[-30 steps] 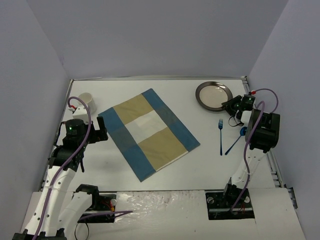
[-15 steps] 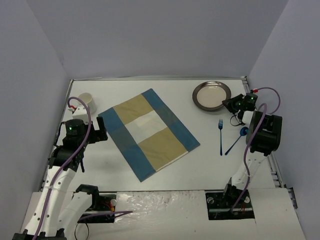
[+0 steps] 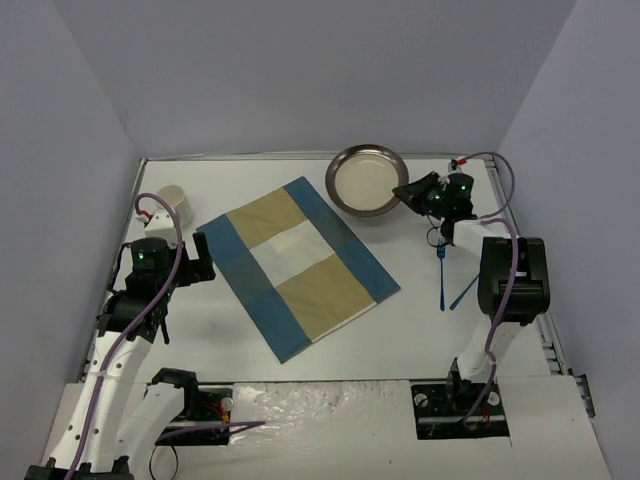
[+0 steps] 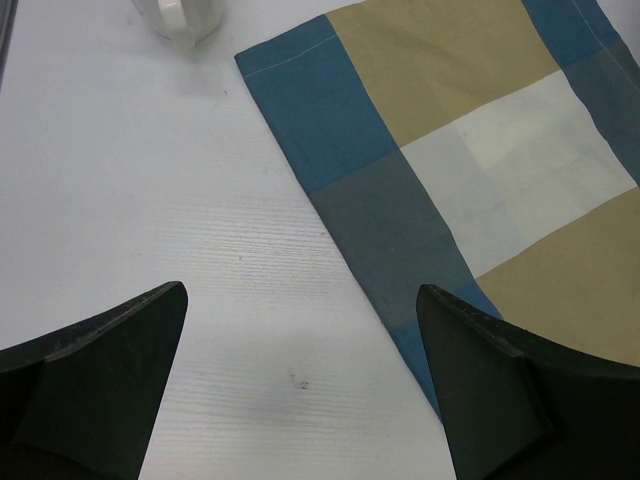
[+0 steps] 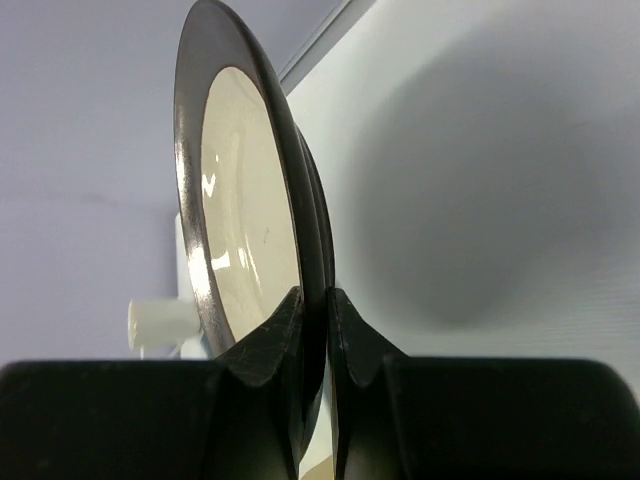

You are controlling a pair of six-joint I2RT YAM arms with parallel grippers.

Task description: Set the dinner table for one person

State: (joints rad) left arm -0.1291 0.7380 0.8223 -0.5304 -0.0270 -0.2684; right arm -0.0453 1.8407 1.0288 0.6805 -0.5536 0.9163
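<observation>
The dinner table [image 3: 200,330] is a large white top. A blue-and-tan striped mat [image 3: 297,263] lies at its middle, and shows in the left wrist view [image 4: 470,150]. My right gripper [image 3: 412,192] is shut on the rim of a dark plate with a cream centre [image 3: 366,180], held above the table at the far right; in the right wrist view the plate [image 5: 245,200] stands edge-on between my fingers [image 5: 270,340]. A blue fork [image 3: 440,275] lies near the right arm. A white cup [image 3: 172,204] stands far left. My left gripper [image 3: 200,262] is open, high beside the mat's left corner.
A second blue utensil [image 3: 464,291] lies beside the fork, partly under the right arm. The cup's base shows at the top of the left wrist view [image 4: 180,18]. Grey walls close the table on three sides.
</observation>
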